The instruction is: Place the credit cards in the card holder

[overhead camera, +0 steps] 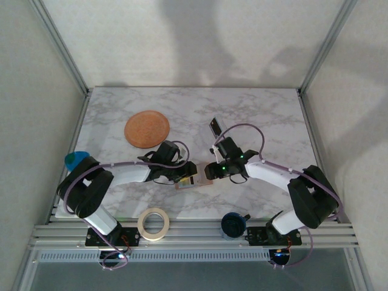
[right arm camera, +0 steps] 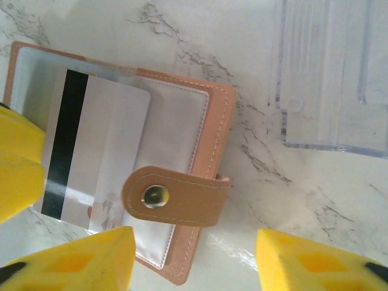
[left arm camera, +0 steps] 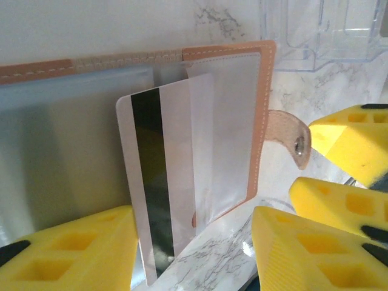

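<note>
Your left gripper: parted, holding nothing | right gripper: likewise | whitish card half inside card holder, by worktop's near edge.

White marble-veined table between plain white walls, softly shadowed.

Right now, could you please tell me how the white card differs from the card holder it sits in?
The white card is plain plastic with a black stripe; the card holder is tan-pink stitched leather with a snap tab. The white card is smaller than the card holder. The white card juts partway out of a clear pocket, while the card holder lies open on the marble table. Both are flat rectangles.
</note>
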